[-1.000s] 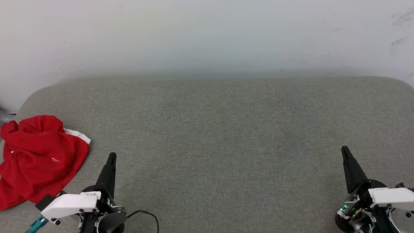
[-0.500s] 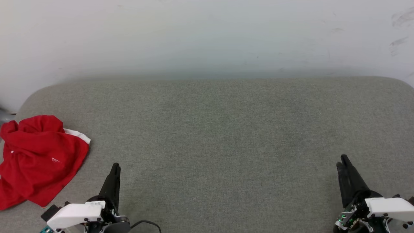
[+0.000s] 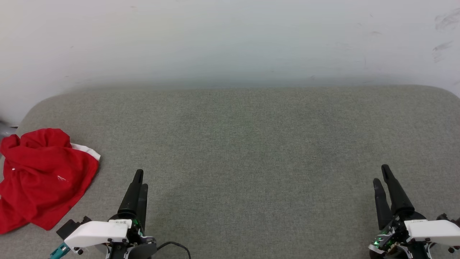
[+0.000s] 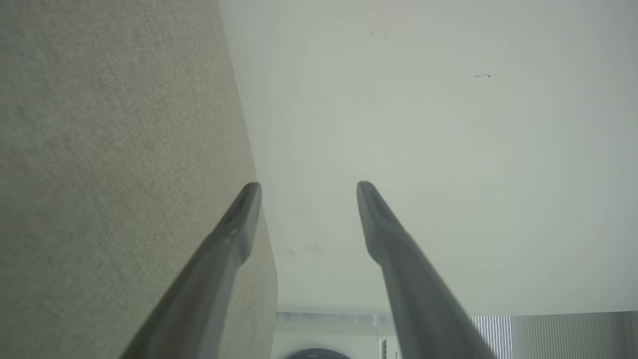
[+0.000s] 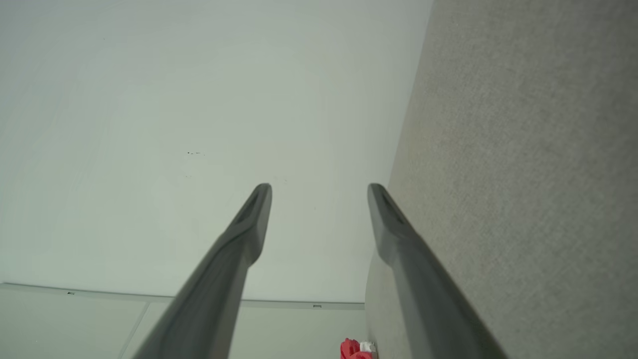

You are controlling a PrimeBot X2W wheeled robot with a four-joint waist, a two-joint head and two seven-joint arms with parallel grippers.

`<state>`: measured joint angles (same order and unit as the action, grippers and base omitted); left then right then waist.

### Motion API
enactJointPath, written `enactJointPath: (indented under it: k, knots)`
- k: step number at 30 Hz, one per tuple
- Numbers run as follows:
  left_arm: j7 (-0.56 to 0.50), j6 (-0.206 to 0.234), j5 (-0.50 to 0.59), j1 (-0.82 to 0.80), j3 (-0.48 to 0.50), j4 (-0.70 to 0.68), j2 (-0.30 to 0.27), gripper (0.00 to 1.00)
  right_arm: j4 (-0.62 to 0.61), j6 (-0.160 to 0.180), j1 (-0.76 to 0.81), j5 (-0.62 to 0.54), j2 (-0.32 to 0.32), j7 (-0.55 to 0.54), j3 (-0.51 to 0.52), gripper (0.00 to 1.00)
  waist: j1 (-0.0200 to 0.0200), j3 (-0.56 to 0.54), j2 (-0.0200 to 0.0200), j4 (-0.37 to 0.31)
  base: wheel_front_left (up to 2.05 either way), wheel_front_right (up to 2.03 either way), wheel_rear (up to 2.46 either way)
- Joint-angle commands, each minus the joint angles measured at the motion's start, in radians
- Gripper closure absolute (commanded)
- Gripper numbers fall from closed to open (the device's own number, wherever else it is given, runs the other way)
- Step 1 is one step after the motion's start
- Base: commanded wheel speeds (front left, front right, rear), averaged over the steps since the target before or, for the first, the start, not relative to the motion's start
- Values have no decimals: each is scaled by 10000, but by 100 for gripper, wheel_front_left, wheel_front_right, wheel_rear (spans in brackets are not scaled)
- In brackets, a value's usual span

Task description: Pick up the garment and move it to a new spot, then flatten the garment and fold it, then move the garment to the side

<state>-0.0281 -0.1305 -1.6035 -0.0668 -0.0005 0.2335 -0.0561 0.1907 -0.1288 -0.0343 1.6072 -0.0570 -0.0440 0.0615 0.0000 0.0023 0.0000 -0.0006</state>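
Leftward, the crumpled garment (image 3: pixel 43 176), long axis near-to-far, white edge (image 3: pixel 88 151) rightward.

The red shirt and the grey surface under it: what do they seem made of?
The red shirt looks like soft matte cloth: it lies in limp, crumpled folds. The grey surface seems woven upholstery fabric, matte, with a fine flecked weave and rounded corners.

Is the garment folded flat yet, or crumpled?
Crumpled: the garment lies in a wrinkled red heap on the grey surface, one white edge showing.
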Motion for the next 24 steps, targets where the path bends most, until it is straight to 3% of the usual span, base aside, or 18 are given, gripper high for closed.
enactJointPath:
  k: [1, 13, 24]
  knots:
    - [98, 0, 86, -254, -89, -259, -40, 0, -299, -6, -53, -81, -42, 83, -49, 0, 0, -2, 0, 2, 0, 0, 0]
    - [577, -1, 1674, -111, -228, -736, -24, 0, -689, -9, 177, -1274, -298, 667, -275, 0, 0, -15, 0, 39, 0, 0, 0]
    - [963, -1, 4836, 103, -140, -1535, -12, 0, -1004, -12, 236, -4358, -395, 1087, -218, 0, 0, -28, 0, 102, 0, 0, 0]
